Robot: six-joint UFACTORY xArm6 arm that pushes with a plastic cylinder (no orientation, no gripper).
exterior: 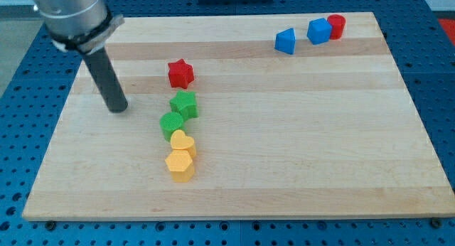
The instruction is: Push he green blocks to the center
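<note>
Currently, camera view: my tip [118,108] rests on the board left of the green star [185,103] and green round block [171,124], placed as if to push them rightward to centre | no fingers, bare rod | yellow blocks [181,157] touch below; arm's upper part cut off

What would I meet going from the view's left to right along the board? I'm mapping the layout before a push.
My tip → red star block → blue triangular block → blue cube block → red cylinder block. The green and yellow blocks overlap in order, so they're omitted.
</note>
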